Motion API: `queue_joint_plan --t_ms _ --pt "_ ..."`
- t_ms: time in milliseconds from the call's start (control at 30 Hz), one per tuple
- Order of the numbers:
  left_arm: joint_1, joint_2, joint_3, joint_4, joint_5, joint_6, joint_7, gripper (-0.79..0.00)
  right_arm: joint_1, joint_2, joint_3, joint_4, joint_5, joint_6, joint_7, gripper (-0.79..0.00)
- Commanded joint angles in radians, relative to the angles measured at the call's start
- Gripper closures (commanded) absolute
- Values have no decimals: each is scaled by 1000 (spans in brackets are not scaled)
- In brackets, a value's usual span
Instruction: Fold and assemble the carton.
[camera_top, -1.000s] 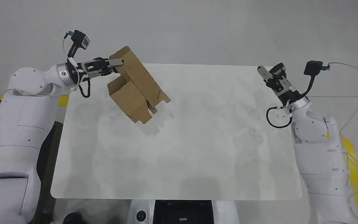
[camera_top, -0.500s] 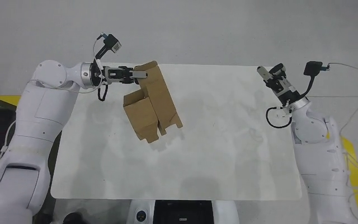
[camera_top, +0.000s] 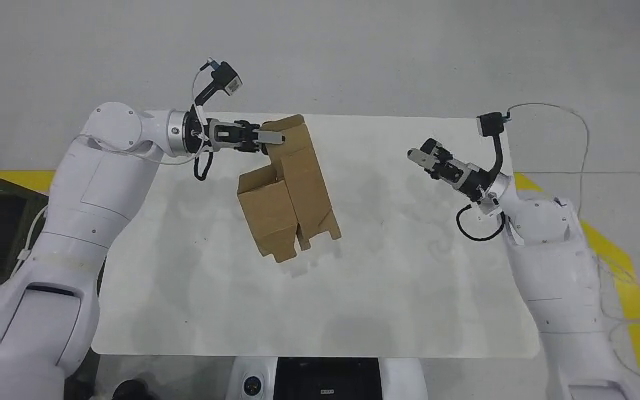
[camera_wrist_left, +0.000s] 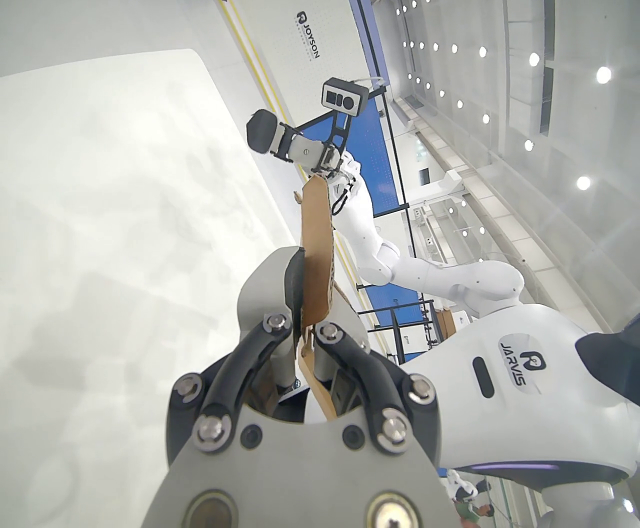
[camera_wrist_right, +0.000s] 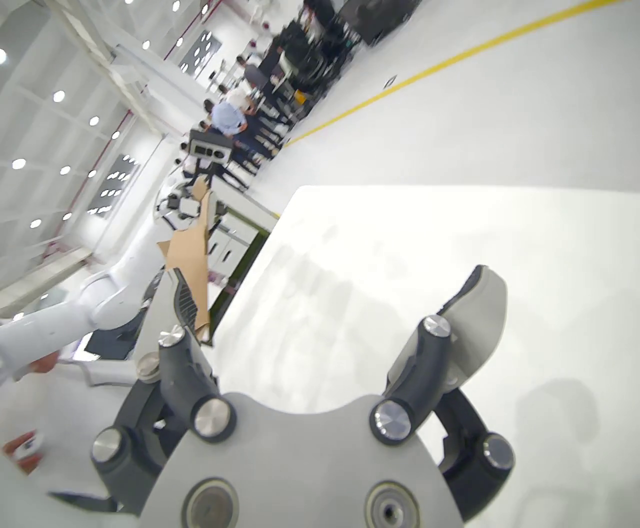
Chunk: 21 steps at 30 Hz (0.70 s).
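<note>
Now we hold the carton (camera_top: 290, 195) by its flap, left end effector (camera_top: 266, 138) clenched | right end effector (camera_top: 416, 155) released | next: likely a second grip.

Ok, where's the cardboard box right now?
In the top view the box is over the far-left part of the table, its top flap pinched in the left hand.

Brown carton (camera_top: 288, 200), half-folded, tilted
</note>
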Motion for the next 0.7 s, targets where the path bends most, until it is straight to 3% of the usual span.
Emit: queue_joint_plan --t_ms 0,667 --pt "-1 -4 9 -7 -19 7 -7 0 25 -3 -26 10 73 9 68 -785" --pt "-42 -54 97 -17 -90 11 -11 0 201 -51 -273 122 190 -102 148 -785"
